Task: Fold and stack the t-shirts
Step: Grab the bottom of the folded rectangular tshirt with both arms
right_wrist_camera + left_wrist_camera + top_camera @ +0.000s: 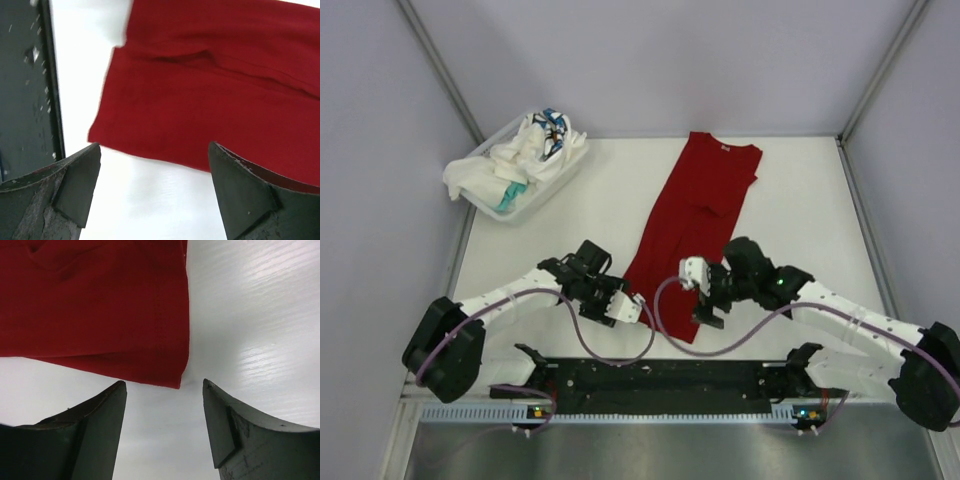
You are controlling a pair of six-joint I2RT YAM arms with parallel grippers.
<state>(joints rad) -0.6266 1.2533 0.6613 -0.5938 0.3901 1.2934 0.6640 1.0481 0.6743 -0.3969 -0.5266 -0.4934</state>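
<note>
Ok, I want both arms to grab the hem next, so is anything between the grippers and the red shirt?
Nothing visible. The left gripper and right gripper are both open, facing the near hem of the red shirt, with only bare table between. The basket sits far off, back left.

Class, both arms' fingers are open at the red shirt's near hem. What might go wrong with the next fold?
1. The left gripper sits at the corner of the red shirt; its fingers may pinch only the top layer or miss.
2. The shirt lies slanted and creased, so the right gripper and left one could fold it crooked.
</note>
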